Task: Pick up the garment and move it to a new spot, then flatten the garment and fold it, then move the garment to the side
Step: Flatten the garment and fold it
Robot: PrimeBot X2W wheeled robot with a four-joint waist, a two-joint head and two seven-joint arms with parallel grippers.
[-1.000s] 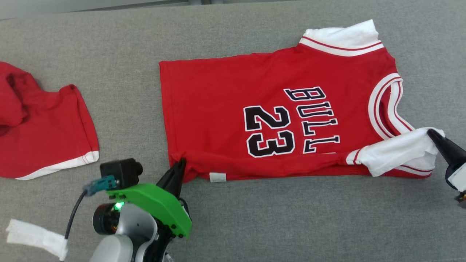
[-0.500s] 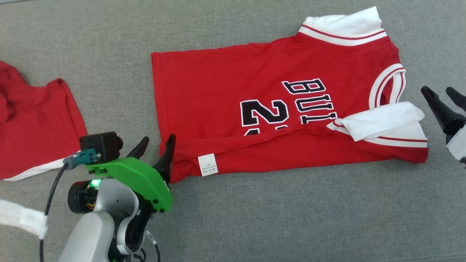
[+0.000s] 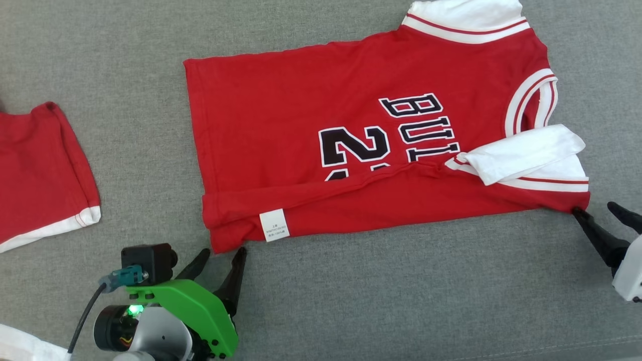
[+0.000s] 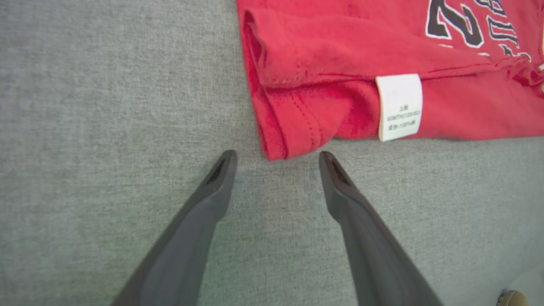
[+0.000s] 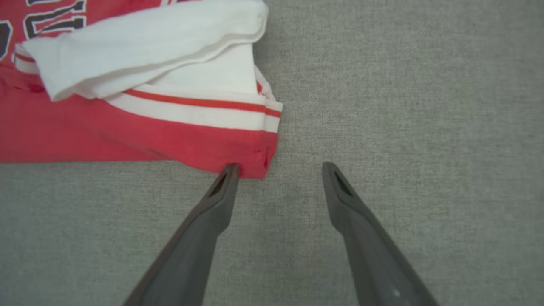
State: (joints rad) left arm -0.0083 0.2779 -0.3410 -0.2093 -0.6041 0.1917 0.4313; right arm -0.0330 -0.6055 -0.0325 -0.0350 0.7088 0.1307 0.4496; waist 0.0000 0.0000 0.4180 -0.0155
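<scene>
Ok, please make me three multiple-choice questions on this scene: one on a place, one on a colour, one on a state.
1. Where does the white care label sit on the jersey?
A. at the collar
B. on the folded near edge, by the left gripper
C. on the far sleeve

2. What colour is the lettering?
A. yellow
B. green
C. black, outlined in white

3. How do the left gripper and the right gripper stand?
A. both open, gripping nothing
B. both shut on the jersey
C. left open, right shut on a sleeve

Answers: B, the label hangs from the fold nearest that gripper; C, the numerals are black with white edges; A, both sets of jaws stand apart with nothing between them.
</scene>
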